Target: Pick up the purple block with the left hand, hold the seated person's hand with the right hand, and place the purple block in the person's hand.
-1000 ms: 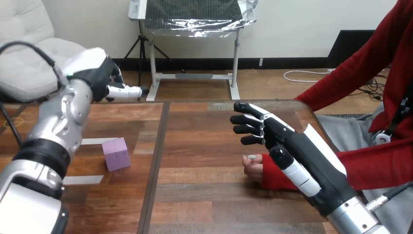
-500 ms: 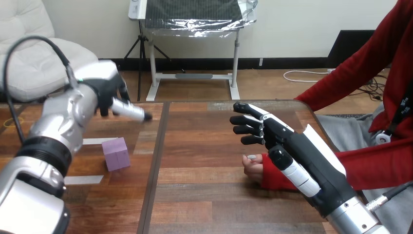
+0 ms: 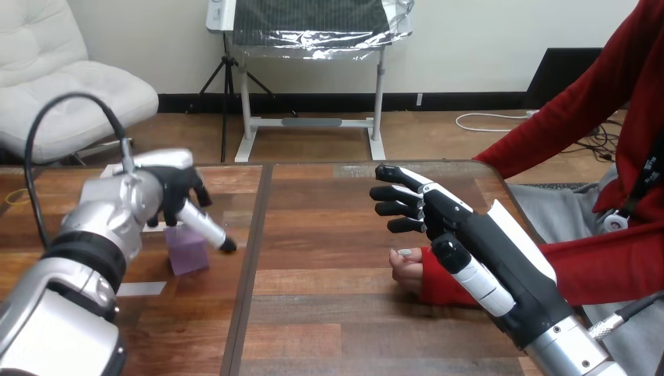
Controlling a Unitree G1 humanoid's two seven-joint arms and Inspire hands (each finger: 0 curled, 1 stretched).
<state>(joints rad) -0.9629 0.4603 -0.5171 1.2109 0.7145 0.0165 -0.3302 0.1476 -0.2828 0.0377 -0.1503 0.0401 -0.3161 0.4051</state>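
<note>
- Purple block [image 3: 188,254]: pale lilac, plain and unpatterned on the faces in view.
- Left robot hand [image 3: 168,192]: black with a white shell on its back; silver forearm.
- Right robot hand [image 3: 470,235]: black body, white shells, fingers [image 3: 399,190] banded black and white.
- Worktop [image 3: 329,313]: mid-brown wood-grain planks with a dark seam [image 3: 249,274] running front to back.
- Strip [image 3: 141,288] on the worktop: white, apparently tape.
- Sleeve [image 3: 603,266] above the person's hand [image 3: 407,270]: solid red.
</note>
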